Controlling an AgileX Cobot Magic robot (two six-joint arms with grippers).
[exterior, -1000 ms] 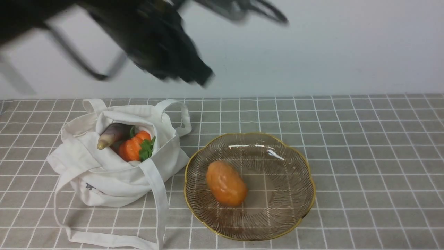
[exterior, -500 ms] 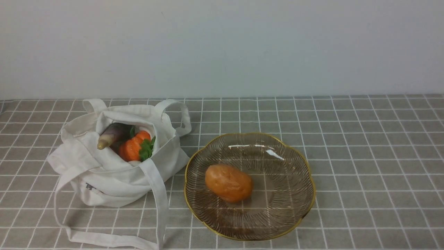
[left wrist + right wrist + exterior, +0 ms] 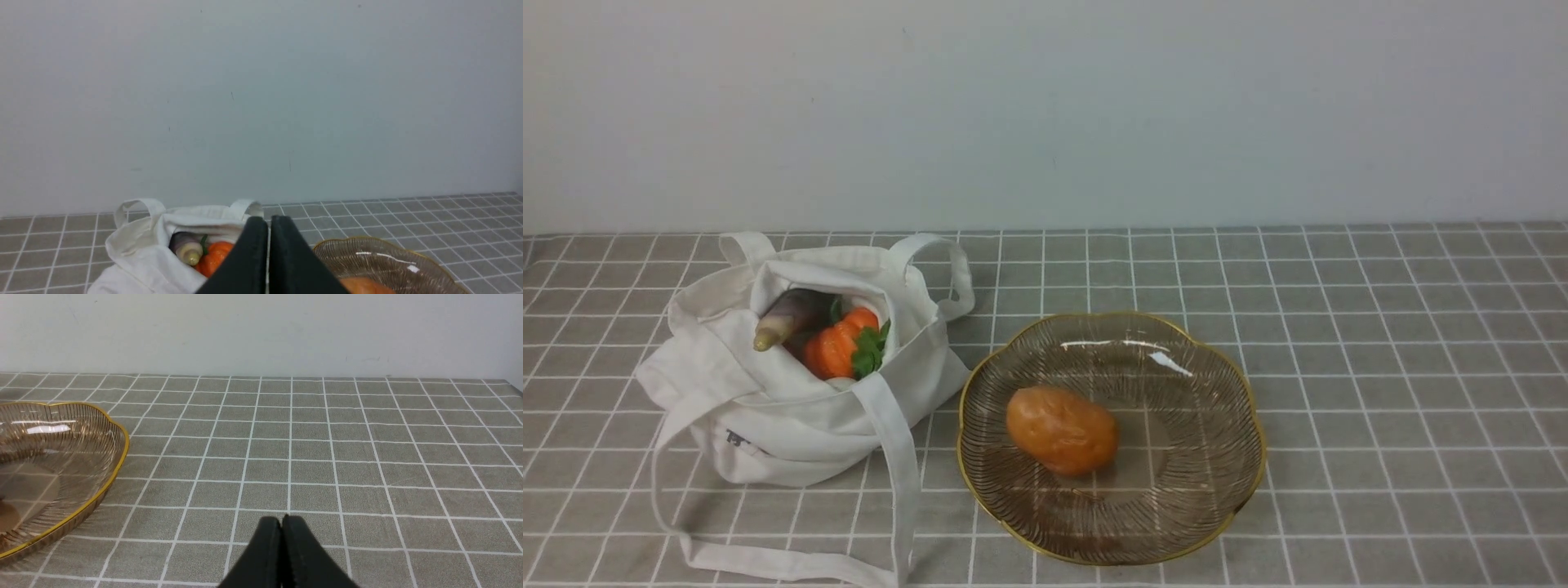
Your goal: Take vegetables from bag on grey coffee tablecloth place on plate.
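Note:
The orange-tan potato [image 3: 1062, 429] lies in the brown glass plate [image 3: 1217, 392] at centre. The white bag [image 3: 768, 408] sits left of the plate on the grey checked tablecloth [image 3: 1380, 367]. The ribbed orange pumpkin [image 3: 837, 351] and the purple cream-tipped vegetable [image 3: 784, 318] lie in its open mouth. Neither arm shows in the front view. My left gripper [image 3: 269, 222] is shut and empty, raised in front of the bag [image 3: 143, 245] and plate [image 3: 388, 261]. My right gripper [image 3: 282, 520] is shut and empty over bare cloth, right of the plate [image 3: 114, 457].
A plain pale wall [image 3: 1045, 114] stands behind the table. The bag's long straps [image 3: 768, 563] trail on the cloth toward the front edge. Bare cloth spreads to the right of the plate.
The left arm has pulled up and back out of the front view. The potato has rolled and settled in the plate. The bag and its contents have not moved.

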